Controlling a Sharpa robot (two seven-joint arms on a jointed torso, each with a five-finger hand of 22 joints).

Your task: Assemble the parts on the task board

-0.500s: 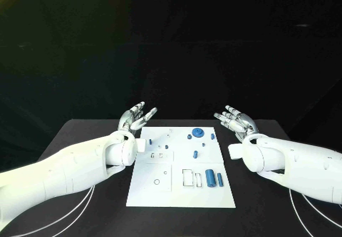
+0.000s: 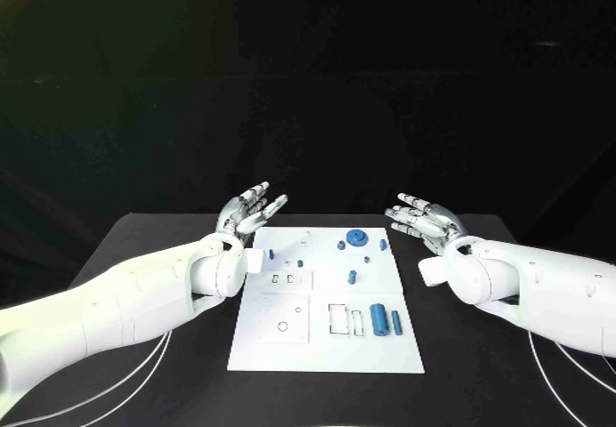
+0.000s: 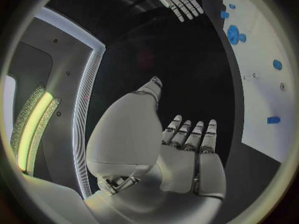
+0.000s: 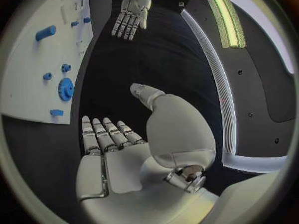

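The board [image 2: 328,347] lay flat mid-counter [image 2: 154,245], its blue parts loose on it: a gear [image 2: 356,237] near the far edge, a cylinder [image 2: 380,318] nearer the robot. The left hand [image 2: 249,212] and right hand [image 2: 425,220] hovered beside the far corners, palms facing inward, fingers [image 2: 409,199] spread, holding nothing. The likely risk: small pegs [image 2: 352,277] could roll or scatter if a descending hand brushed them.
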